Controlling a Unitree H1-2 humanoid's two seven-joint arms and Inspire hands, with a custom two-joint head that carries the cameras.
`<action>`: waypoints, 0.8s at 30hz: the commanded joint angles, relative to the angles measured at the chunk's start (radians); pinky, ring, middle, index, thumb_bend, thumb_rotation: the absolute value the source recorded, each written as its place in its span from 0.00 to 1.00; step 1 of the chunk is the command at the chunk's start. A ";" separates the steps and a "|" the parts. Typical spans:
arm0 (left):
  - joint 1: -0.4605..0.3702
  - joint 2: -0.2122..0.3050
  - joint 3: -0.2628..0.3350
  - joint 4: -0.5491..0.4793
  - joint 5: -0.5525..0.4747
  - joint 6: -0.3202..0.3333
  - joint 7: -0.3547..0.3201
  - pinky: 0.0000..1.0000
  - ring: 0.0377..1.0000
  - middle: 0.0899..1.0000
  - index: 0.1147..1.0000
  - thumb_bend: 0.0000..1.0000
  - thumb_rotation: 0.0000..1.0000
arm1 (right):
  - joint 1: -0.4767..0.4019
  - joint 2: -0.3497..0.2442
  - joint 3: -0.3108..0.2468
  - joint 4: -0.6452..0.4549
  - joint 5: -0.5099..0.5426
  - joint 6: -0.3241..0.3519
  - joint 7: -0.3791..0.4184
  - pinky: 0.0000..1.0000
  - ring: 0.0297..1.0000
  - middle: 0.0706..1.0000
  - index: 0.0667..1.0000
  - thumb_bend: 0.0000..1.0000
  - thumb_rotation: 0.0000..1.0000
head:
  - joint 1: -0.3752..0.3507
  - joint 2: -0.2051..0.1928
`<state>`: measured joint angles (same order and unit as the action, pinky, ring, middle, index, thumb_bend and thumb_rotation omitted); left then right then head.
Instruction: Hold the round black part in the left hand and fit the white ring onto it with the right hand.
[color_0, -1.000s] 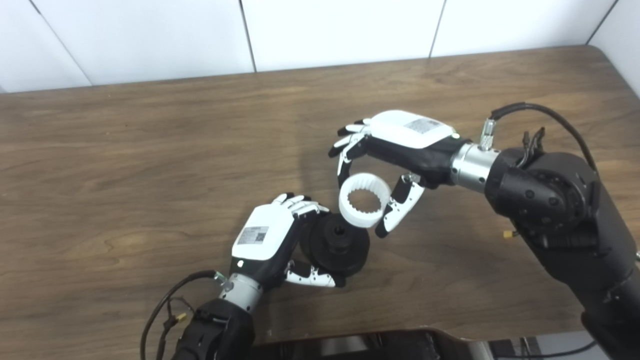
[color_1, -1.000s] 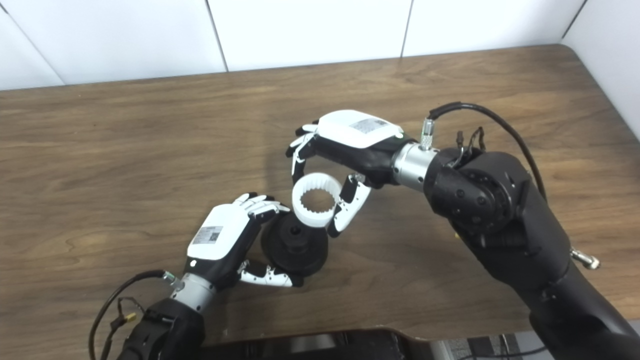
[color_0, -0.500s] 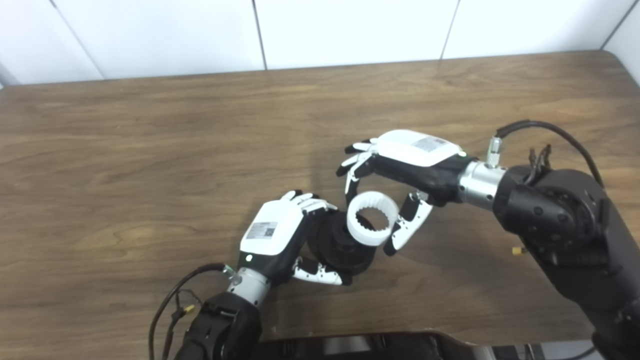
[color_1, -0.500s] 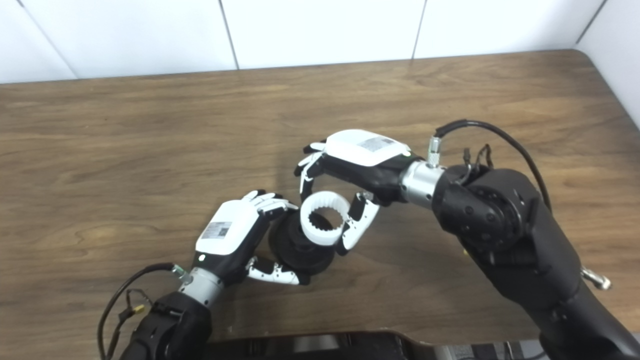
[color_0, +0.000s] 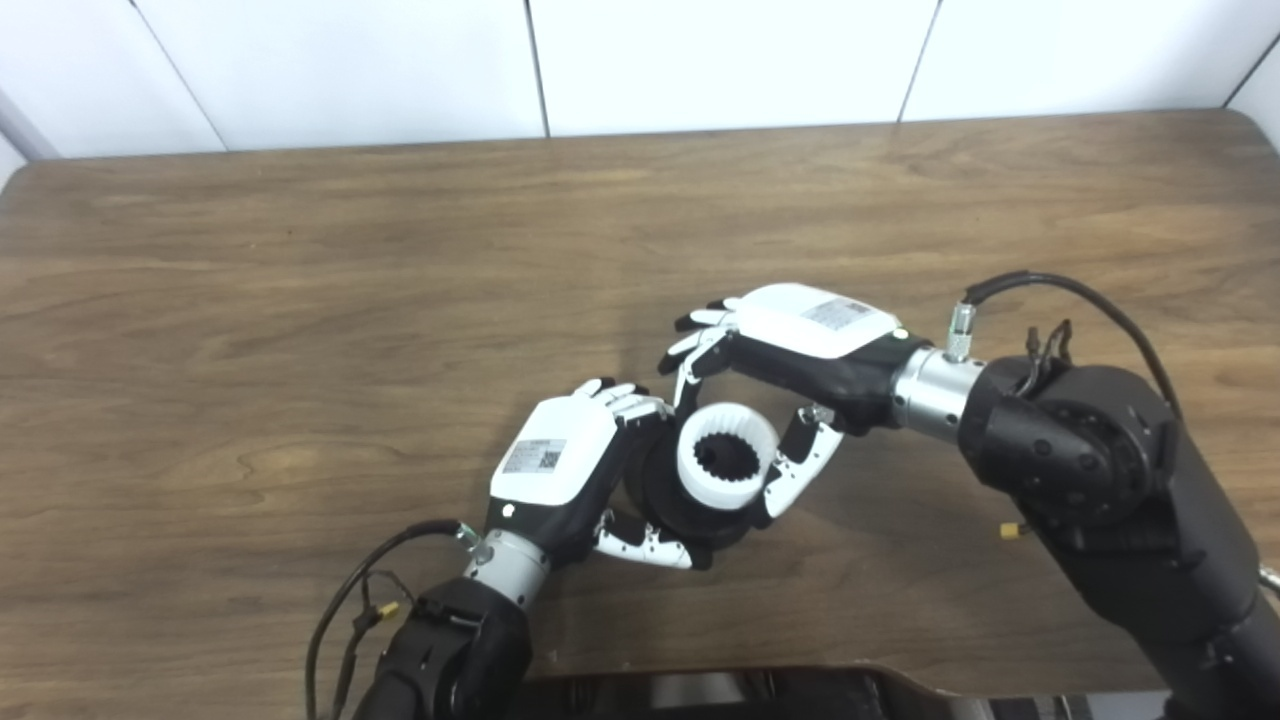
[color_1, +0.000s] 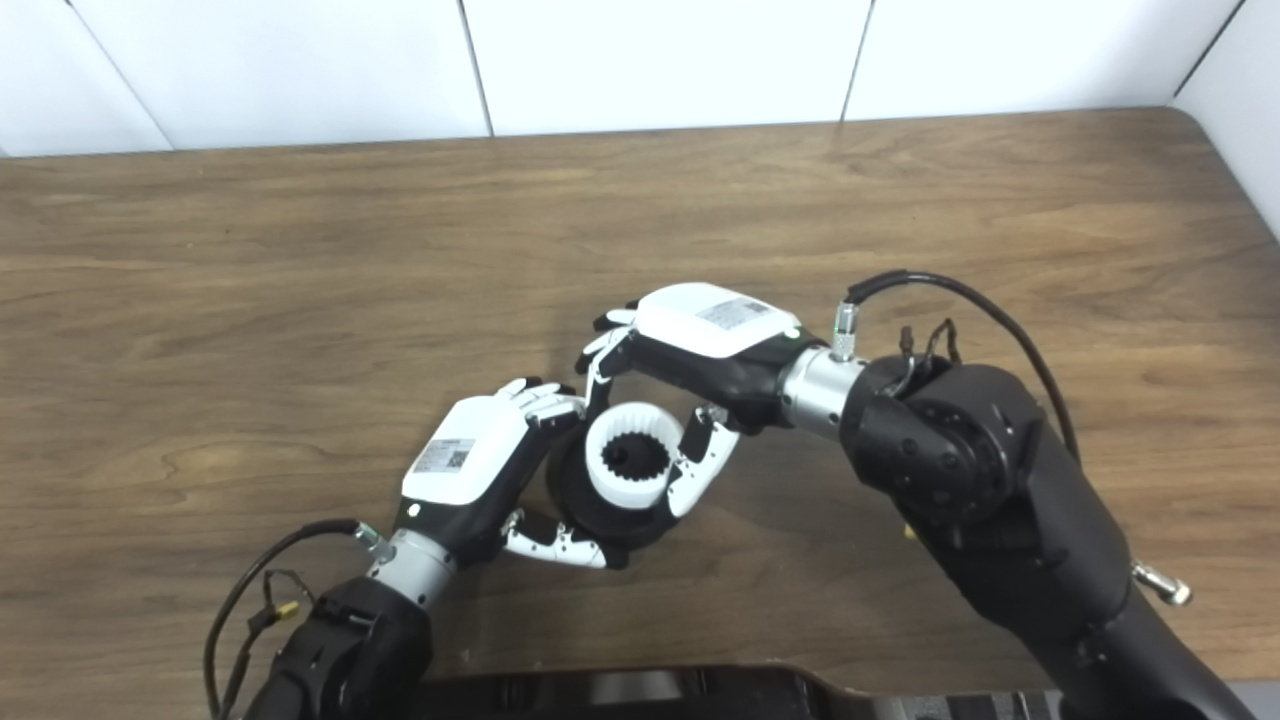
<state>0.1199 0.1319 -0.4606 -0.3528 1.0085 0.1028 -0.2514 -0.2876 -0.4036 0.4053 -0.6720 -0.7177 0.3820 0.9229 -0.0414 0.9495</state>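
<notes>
My left hand (color_0: 560, 475) is shut on the round black part (color_0: 665, 505), holding it just above the wooden table (color_0: 300, 300) near the front middle. The white ring (color_0: 727, 458), toothed on its inside, sits over the black part's raised centre. My right hand (color_0: 790, 350) is shut on the ring, fingers on its far rim and thumb on its near right side. In the right eye view the ring (color_1: 634, 460) shows the black hub through its hole. Whether the ring is fully seated cannot be told.
The brown table reaches to a white tiled wall (color_0: 700, 60) at the back. Its right end (color_1: 1230, 180) lies close to another white wall. A dark edge of the robot's body (color_0: 720, 695) shows at the bottom.
The right hand has carried the white ring down and left from beside the black part onto its centre. The left hand kept its hold. The camera has also shifted.
</notes>
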 joint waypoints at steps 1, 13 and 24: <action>-0.003 -0.003 -0.005 -0.003 0.006 0.003 -0.010 0.95 0.87 0.77 0.42 0.52 0.06 | -0.022 0.006 -0.006 0.000 -0.007 -0.035 -0.039 1.00 0.96 0.84 0.44 0.53 0.14 | 0.002 0.000; 0.005 -0.010 -0.021 -0.022 0.025 0.012 -0.020 0.94 0.86 0.77 0.42 0.52 0.07 | -0.018 0.016 -0.009 0.037 -0.011 -0.062 -0.067 1.00 0.96 0.84 0.45 0.53 0.14 | 0.008 0.004; 0.002 -0.009 -0.021 -0.016 0.025 0.006 -0.003 0.93 0.86 0.77 0.42 0.52 0.07 | -0.018 0.024 0.005 0.052 -0.021 -0.089 -0.071 1.00 0.97 0.84 0.45 0.53 0.14 | 0.007 0.006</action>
<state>0.1246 0.1291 -0.4724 -0.3622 1.0166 0.1126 -0.2500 -0.2805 -0.3825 0.4180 -0.6118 -0.7320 0.3173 0.8777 -0.0338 0.9541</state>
